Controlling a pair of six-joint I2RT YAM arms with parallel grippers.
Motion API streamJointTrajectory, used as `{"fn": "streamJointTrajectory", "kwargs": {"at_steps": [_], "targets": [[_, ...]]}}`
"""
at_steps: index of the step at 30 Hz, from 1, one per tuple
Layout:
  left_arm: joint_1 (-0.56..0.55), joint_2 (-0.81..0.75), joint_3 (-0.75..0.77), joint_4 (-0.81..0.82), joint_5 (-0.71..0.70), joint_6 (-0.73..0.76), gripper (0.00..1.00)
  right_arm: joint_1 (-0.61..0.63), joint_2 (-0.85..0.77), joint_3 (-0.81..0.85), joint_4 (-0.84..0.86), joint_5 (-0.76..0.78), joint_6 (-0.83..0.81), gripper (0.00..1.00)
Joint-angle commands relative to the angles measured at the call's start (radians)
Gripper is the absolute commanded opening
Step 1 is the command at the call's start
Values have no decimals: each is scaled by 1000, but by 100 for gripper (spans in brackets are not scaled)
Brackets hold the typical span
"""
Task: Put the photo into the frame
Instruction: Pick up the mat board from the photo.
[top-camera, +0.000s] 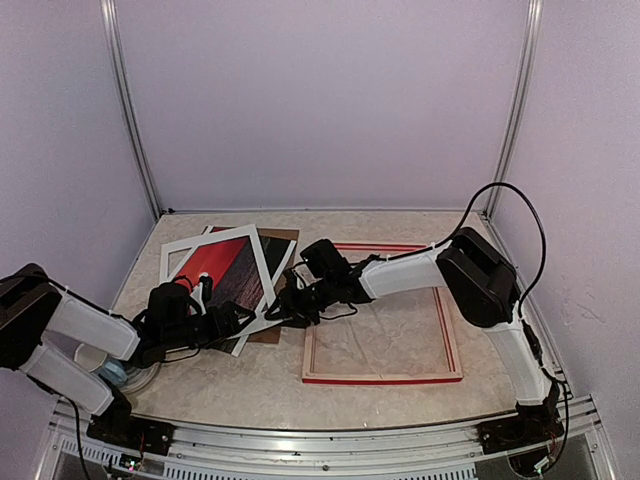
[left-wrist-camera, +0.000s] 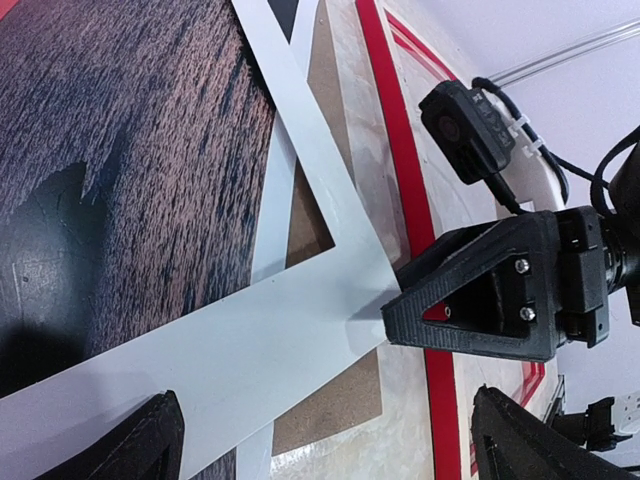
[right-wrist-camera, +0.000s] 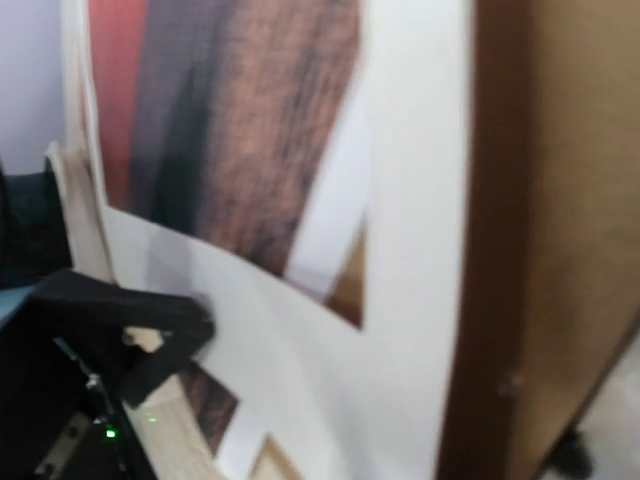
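free: bare worktop (top-camera: 390, 335) inside the frame (top-camera: 382, 379), near half open from above | free: back strip of worktop behind the photo (top-camera: 225, 265) | blocked: right arm (top-camera: 400, 272) lies over the frame's far left corner | blocked: left gripper (top-camera: 245, 322) and right gripper (top-camera: 275, 308) crowd the photo's near right corner

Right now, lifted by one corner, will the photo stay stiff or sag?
Probably sags: the photo looks sheet-thin, the white mat over it bowing near the right pincer. Likely light; its smooth face may slip.

The table (top-camera: 220, 385) bears the frame (top-camera: 381, 379) and a brown backing board (top-camera: 284, 237)
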Motion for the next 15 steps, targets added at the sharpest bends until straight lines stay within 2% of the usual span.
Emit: {"fn": "streamJointTrajectory", "kwargs": {"at_steps": [1,4,12,15], "targets": [[5,-9,-22,-7,21,-4,99,-9,26,20,28,-1,5,28],[5,-20,-23,-8,23,-5,99,-13,17,5,42,6,6,11],[5,-67,-23,-23,17,-2,99,-24,-26,-83,186,-28,56,0],[5,-94,-24,-26,18,-5,99,-25,-33,-101,227,-47,68,0]]}}
